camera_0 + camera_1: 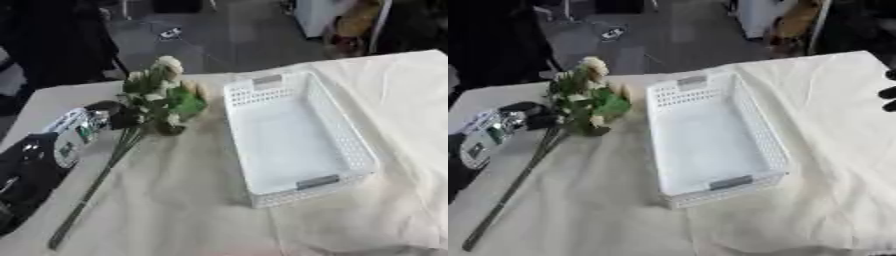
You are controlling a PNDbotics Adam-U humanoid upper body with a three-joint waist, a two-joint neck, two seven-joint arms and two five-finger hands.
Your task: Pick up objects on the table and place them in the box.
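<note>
A white perforated plastic basket [297, 145] sits on a table [175, 210] draped in a cream cloth, its long axis running away from the robot, and its inside holds nothing. Left of the basket lies an artificial flower sprig [162, 97], pale blooms and green leaves bunched near the basket's far left corner, its long thin stem slanting down toward the near left edge of the table. The robot's left hand [114, 114], black with silver parts on the wrist, reaches in from the left, well left of the basket, and meets the sprig just below the blooms; whether the fingers are wrapped around the stem or not, the blur leaves uncertain. Far right of the basket, only dark fingertips of the right hand [888, 92] show at the picture's edge, and I cannot tell whether they are spread or curled.
</note>
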